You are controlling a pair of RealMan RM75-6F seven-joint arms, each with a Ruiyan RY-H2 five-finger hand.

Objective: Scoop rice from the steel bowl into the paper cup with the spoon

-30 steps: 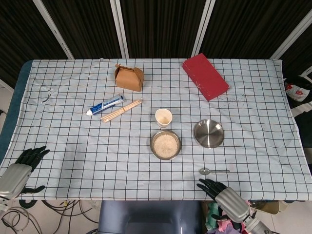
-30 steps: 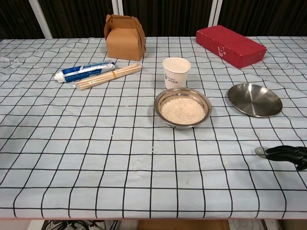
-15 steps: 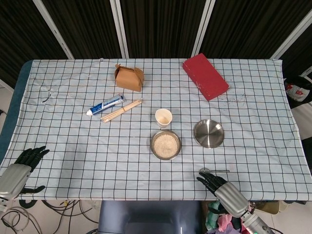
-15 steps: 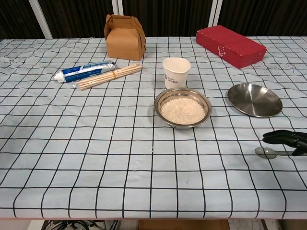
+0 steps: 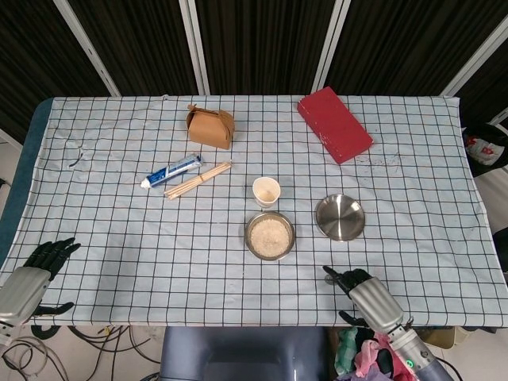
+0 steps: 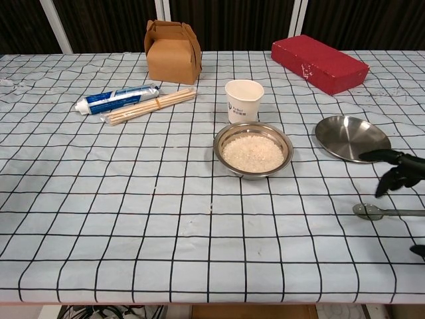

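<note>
Task not started: the spoon lies ungrasped on the cloth, right of the steel bowl full of rice. Right hand hovers above it, fingers released. The paper cup stands just behind the bowl. Left hand idles, empty.

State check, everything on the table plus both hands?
Bowl: holds rice.
Cup: upright.
Spoon: flat on cloth, untouched.
Plate: empty.
Carton: closed.
Right hand: above spoon, holds nothing.
Left hand: at table edge, holds nothing.

Carton, toothpaste, perhaps chopsticks.
</note>
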